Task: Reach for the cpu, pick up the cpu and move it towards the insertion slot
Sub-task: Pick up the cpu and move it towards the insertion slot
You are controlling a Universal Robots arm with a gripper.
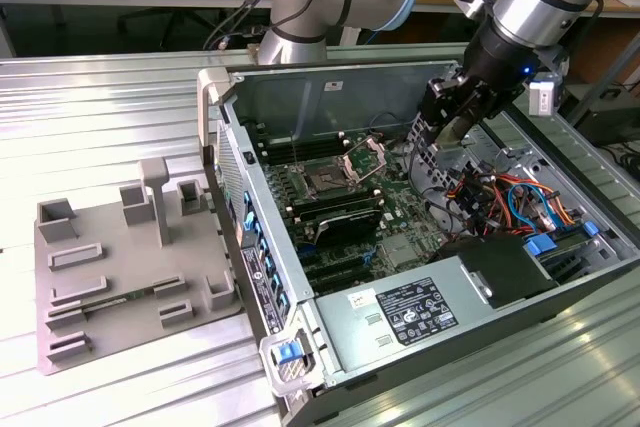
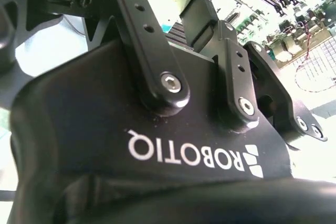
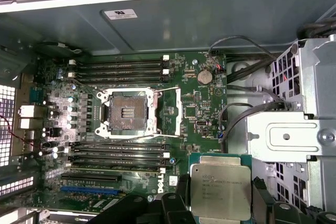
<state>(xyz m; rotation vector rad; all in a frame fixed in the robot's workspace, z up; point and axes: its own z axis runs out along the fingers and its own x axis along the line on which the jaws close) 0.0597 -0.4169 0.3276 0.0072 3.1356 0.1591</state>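
Already clamped on the cpu point(image 3: 219, 188), the tool point(image 3: 220, 203) should carry it level and slowly toward the open slot point(image 3: 129, 113), avoiding nearby cables point(image 3: 236, 114).

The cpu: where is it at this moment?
In the first wrist view the cpu sits between the fingers of the hand, above the motherboard beside the long memory slots, apart from the open insertion slot.
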